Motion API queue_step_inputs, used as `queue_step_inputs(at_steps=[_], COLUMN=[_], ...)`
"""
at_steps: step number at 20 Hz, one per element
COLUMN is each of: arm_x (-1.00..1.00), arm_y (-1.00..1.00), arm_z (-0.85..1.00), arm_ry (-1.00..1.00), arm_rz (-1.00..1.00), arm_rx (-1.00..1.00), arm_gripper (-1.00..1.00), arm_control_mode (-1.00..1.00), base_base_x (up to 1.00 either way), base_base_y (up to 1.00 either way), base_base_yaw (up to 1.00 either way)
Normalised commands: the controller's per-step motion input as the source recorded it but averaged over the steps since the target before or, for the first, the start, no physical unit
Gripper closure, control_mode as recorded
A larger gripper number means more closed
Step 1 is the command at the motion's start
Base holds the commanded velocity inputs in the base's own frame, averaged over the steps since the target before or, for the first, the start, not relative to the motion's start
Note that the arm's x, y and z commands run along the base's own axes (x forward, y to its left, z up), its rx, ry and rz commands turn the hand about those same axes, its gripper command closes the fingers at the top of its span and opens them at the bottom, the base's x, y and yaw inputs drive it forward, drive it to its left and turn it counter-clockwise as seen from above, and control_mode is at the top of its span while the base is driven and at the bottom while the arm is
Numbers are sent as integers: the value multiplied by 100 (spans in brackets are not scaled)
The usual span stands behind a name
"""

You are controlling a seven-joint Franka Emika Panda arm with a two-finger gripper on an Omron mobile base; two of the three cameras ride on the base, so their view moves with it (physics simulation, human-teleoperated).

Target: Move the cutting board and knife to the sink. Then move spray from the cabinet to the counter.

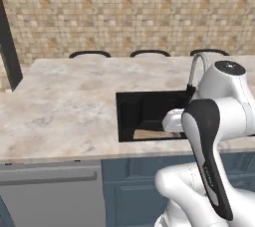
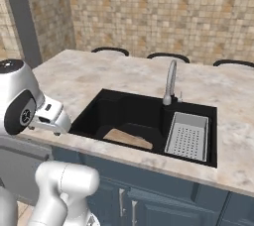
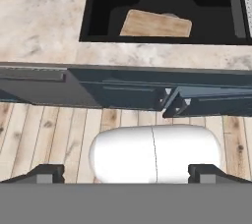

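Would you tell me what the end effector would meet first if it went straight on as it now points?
Probably the white rounded object below the counter, dead ahead of the open end effector in the hand view, though depth is unclear.

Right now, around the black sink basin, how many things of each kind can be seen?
Light-brown wooden cutting board lying in the black sink: 1
Curved silver gooseneck faucet: 1
Grey perforated drain tray in the sink's right part: 1
Dark chair backs behind the beige marbled counter: 3
Total: 6
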Motion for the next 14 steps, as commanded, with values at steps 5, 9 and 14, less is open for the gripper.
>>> queue_step_inputs(at_steps=[5, 9, 14], arm_x=[0, 0, 0], arm_y=[0, 0, 0], arm_z=[0, 0, 0], arm_ry=[0, 0, 0], arm_rz=[0, 0, 0], arm_rx=[0, 0, 0], arm_gripper=[-100, -100, -100], arm_control_mode=[100, 100, 100], base_base_x=[-72, 34, 53], base_base_y=[100, 93, 37], base_base_yaw=[36, 60, 83])
